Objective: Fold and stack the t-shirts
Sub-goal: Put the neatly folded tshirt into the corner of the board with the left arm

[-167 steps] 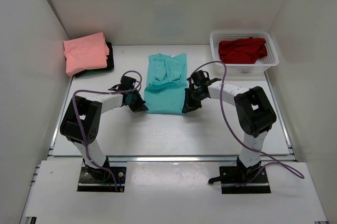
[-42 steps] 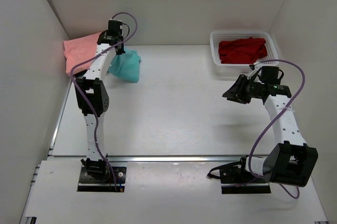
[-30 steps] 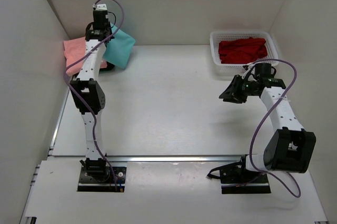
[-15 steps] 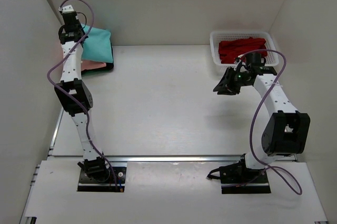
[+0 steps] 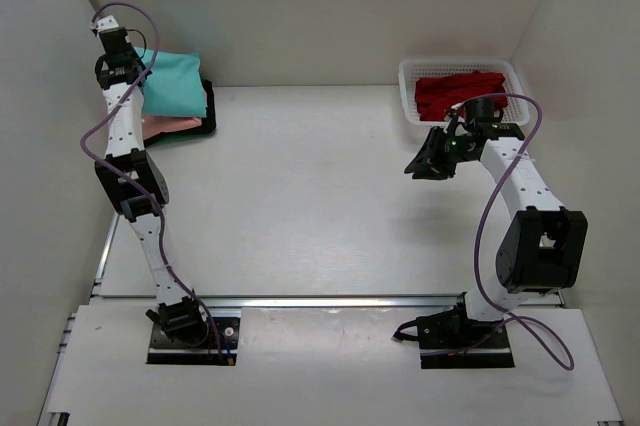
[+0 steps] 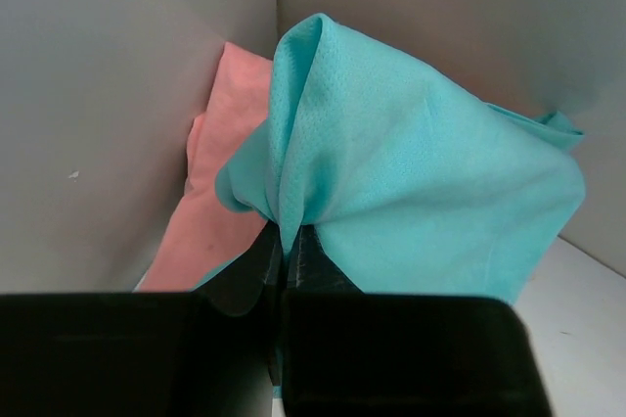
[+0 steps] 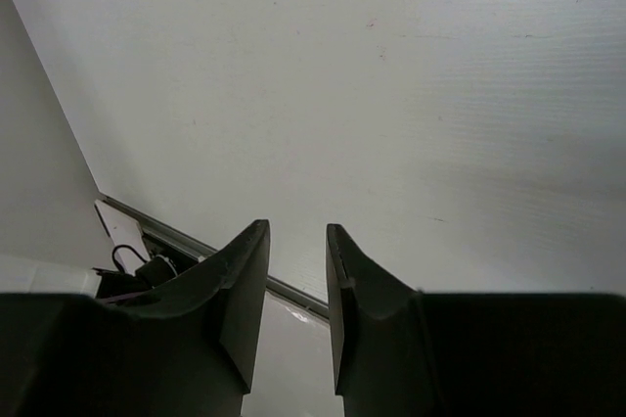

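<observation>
Left gripper [image 6: 290,246] is clamped on the teal t-shirt [image 6: 411,172], above the salmon pink t-shirt [image 6: 220,182] in the table's [image 5: 320,216] far-left corner. Right gripper [image 7: 296,241] is narrowly parted, empty.

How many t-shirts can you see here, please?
4. The teal t-shirt, in the left claw, is at far left; the salmon pink t-shirt lies below it; the dark t-shirt shows just an edge there; the red t-shirt is in the basket. Others may be hidden.
</observation>
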Motion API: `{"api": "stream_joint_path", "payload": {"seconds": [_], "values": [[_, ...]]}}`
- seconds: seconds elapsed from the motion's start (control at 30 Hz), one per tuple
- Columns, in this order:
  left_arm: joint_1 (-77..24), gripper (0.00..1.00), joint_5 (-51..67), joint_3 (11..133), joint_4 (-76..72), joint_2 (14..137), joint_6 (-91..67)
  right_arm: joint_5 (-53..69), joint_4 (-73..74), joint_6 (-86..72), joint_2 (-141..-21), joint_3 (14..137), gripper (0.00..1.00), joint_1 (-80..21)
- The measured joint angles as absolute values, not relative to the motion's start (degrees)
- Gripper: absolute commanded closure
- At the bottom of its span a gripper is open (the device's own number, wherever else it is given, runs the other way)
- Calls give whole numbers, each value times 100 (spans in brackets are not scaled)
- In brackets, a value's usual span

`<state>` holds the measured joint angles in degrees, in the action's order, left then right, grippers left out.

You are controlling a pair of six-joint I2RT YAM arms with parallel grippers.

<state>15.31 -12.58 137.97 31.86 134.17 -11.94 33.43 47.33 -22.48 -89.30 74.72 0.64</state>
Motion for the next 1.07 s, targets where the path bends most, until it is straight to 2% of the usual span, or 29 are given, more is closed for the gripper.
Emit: {"api": "stream_joint_path", "payload": {"seconds": [0.03,0.07,0.1,0.3,0.47,0.67,0.83,1.07], "values": [[1568,55,-1232,13797,3166,13447,-1212,3341,4735,-2250,-8932,7474,73,64],[1605,4,-1177,13793,3138,13474,-1205,3341,4746,-2252,-8943,7481,73,62],[1640,1,-1118,13760,3098,13482,-1216,3341,4746,-2250,-8949,7489,73,58],[1651,2,-1033,13312,2762,13402,-1422,3271,4766,-2241,-9004,7524,70,1],[1369,1,-768,11596,2565,12634,-1785,3203,4748,-2220,-8993,7507,69,-3],[849,2,172,9706,2180,11476,-2375,3210,4626,-2095,-8796,7223,68,-43],[108,1,172,8812,1999,10492,-2576,3269,4543,-1914,-8560,6866,66,-261],[-1826,2,-1072,7806,2145,9229,-2171,3367,4431,-1785,-7913,6329,65,-368]]}}
